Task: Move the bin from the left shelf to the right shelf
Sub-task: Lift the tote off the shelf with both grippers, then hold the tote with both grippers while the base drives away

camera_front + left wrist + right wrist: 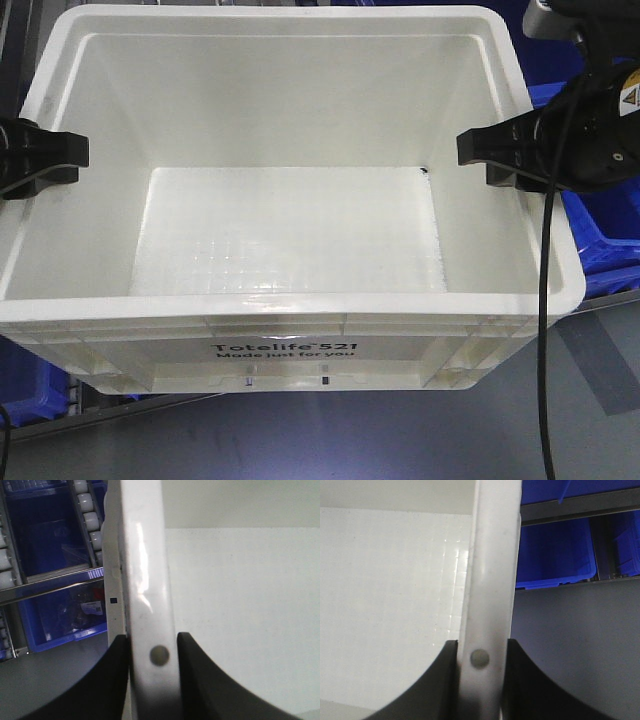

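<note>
Front view, and the bin [290, 110] fills nearly the whole picture: big, white, open-topped, nothing inside but a tiny dark speck [427, 170] at the far right corner of its floor. The printed side [285, 350] faces the camera, reading "Totelife 521 Made just for you".

Left gripper [62, 158] is on the bin's left rim, about halfway along. The left wrist view confirms it: one black finger [112, 685] outside the wall, the other on the inside, both pressed against the white rim with a small round mark [159, 655] between them. That's a firm pinch.

Over to the right gripper [488, 152], and it's the mirror image, clamped across the right rim at the same height, one finger [432, 685] inside and one outside, no gap to be seen. A black cable [545, 300] hangs down from that arm across the bin's right front corner.

Blue bins [600, 230] sit behind on the right, and more of them beside the white rollers [87, 510] on the left. Grey floor [400, 430] shows below the bin's front edge; whether anything supports it from underneath, I can't tell
</note>
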Controlling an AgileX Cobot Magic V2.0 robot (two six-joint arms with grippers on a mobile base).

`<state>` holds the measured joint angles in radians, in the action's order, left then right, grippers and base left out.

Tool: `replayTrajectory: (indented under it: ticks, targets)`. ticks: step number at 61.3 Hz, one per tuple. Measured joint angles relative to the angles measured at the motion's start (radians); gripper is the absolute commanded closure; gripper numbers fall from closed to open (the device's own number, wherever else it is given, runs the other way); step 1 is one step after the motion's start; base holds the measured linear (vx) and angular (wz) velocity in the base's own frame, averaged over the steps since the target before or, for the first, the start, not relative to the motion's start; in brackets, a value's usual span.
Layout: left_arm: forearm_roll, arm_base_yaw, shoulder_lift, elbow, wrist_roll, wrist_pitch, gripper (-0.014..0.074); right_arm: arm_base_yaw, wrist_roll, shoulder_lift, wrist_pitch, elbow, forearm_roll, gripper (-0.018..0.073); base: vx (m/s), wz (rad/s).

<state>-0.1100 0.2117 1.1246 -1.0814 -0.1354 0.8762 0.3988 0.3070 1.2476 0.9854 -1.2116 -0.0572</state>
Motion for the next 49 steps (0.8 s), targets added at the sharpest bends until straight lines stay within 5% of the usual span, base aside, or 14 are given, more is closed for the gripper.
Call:
replayTrajectory:
  ticks: [49]
  targets:
    - [0.001, 0.001, 0.000, 0.000, 0.003, 0.000, 0.0489, 0.000, 0.000, 0.000, 0.001, 0.000, 0.001, 0.0559, -0.06, -0.33]
